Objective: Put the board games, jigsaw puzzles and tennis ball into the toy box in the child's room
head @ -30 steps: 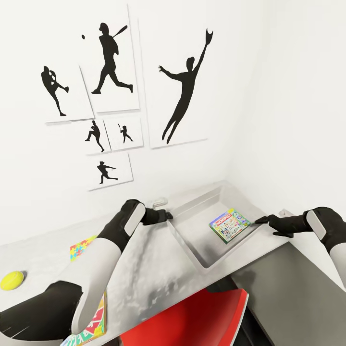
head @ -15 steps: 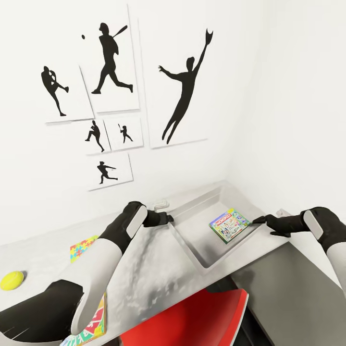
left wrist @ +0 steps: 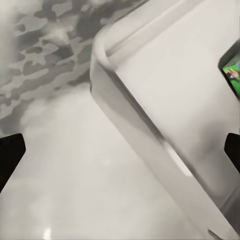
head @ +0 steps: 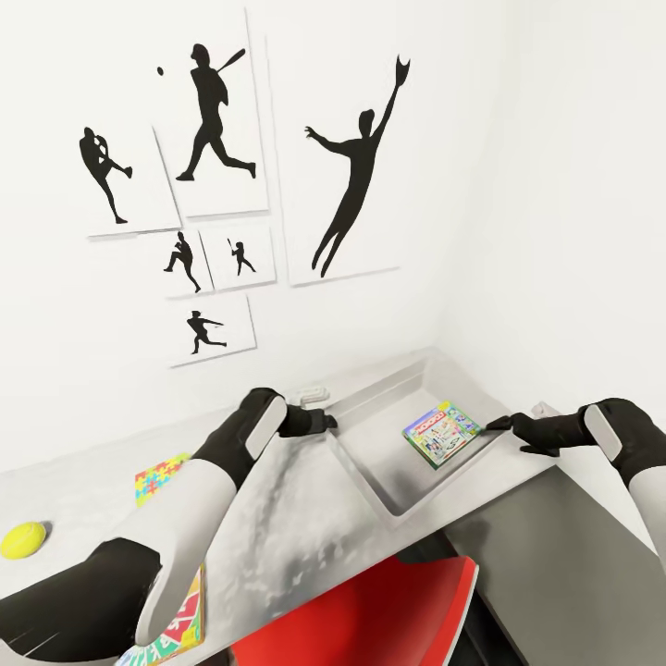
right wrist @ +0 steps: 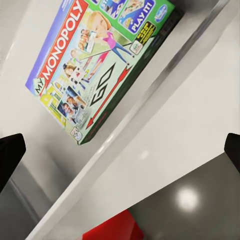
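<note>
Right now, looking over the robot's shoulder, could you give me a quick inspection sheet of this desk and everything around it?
Surface: pale grey desk top, mottled sheen.
Job's things: shallow light grey plastic toy box holds the white and green Monopoly game box; multicoloured jigsaw slab, yellow-green tennis ball and a red and green game box lie outside on the desk.
Clutter: small white object behind the toy box.
Grippers: left gripper at the box's near-left rim, right gripper at its right rim; both sets of fingers spread, holding nothing.
Cables: nothing seen.
Surroundings: white wall with black baseball silhouettes; red chair below.
</note>
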Controlling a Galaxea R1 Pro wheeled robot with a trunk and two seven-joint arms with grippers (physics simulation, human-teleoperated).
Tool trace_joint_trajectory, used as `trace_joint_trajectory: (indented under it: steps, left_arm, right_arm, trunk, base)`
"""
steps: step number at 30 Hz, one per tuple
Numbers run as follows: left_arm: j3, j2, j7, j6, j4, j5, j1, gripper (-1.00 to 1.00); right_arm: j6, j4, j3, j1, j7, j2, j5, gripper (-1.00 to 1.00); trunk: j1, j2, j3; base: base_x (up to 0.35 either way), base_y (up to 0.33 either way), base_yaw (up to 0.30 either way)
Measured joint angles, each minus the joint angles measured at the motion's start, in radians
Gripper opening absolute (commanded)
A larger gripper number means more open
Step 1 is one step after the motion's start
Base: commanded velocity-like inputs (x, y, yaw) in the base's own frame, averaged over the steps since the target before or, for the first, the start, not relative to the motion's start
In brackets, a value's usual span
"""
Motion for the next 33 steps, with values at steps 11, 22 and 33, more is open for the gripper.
trace_joint_trajectory:
  steps: [11,22,33]
  left_arm:
    - [-0.101,0.000,-0.001,0.008,-0.034,0.098,0.000,1.00]
    - [-0.209,0.000,0.002,0.012,-0.068,0.210,0.000,1.00]
    - [-0.249,0.000,0.003,0.004,-0.047,0.226,0.000,1.00]
  right_arm:
    - [0.001,0.000,0.000,0.000,0.000,0.000,0.000,1.00]
    - [0.002,0.000,0.001,0.000,0.000,0.000,0.000,1.00]
    - [0.003,0.000,0.001,0.000,0.001,0.000,0.000,1.00]
  trunk:
    - [0.000,0.000,0.000]
    - [0.000,0.000,0.000]
    - [0.000,0.000,0.000]
  base:
    - [0.000,0.000,0.000]
    - [0.000,0.000,0.000]
    - [0.000,0.000,0.000]
